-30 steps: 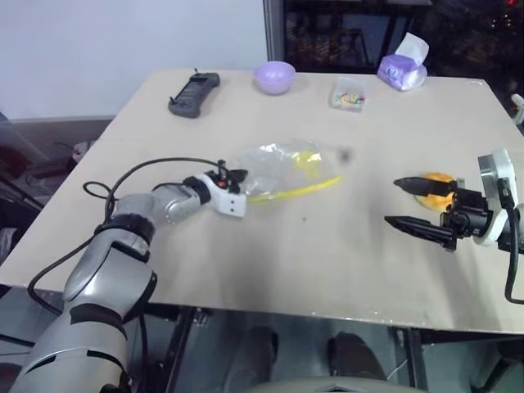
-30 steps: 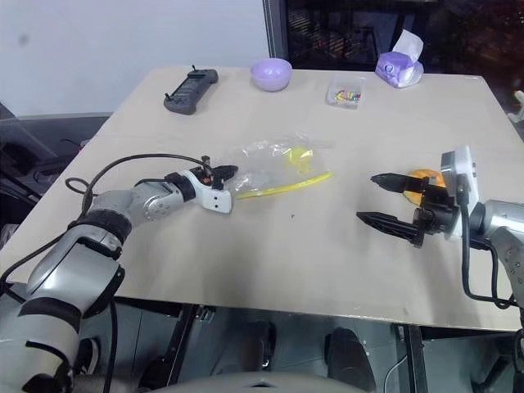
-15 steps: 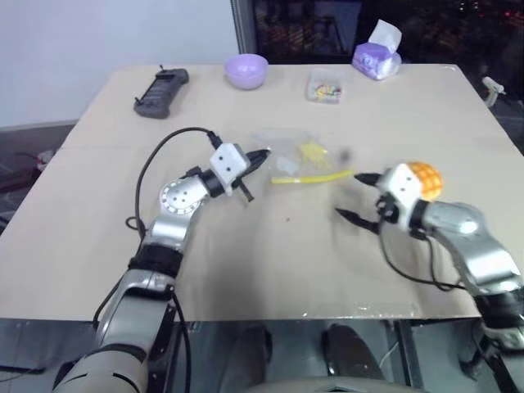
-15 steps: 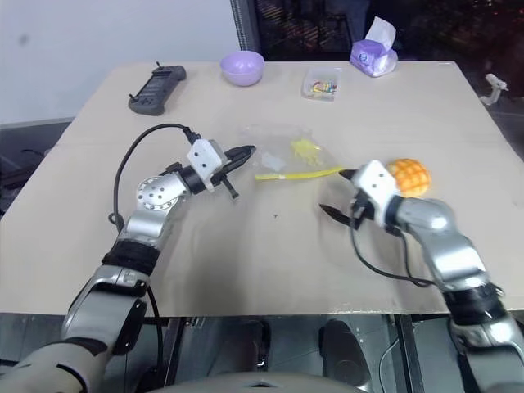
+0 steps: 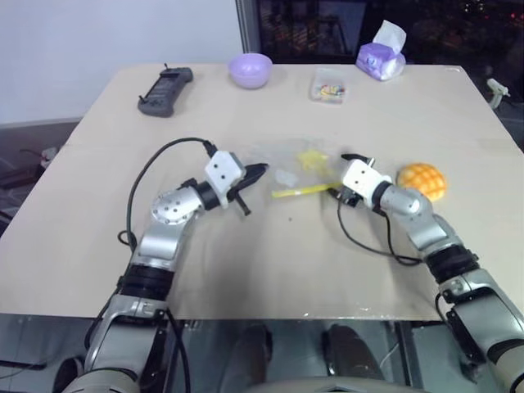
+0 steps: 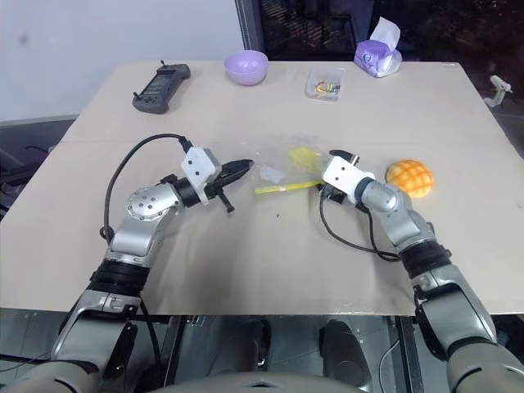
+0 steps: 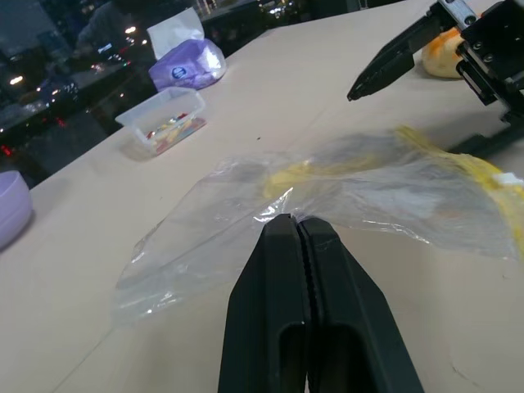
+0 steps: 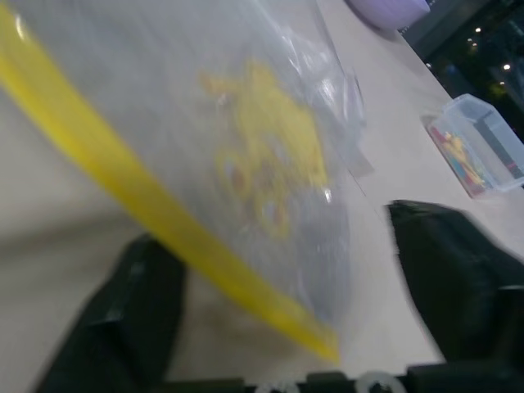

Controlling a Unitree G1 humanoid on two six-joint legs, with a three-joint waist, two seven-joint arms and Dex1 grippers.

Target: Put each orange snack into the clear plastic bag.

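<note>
Crinkly clear plastic bag [image 5: 296,161], domed grid-topped orange snack [image 5: 422,180]

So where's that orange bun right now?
In the left eye view the bun sits on the table on the robot's right, just beyond its right arm and clear of the bag.

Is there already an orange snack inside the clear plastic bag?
No. The clear plastic bag is see-through and shows just its own yellow patch and yellow strip; it looks flat and empty. The orange snack lies on the table, apart from the bag, beyond the right gripper.
</note>
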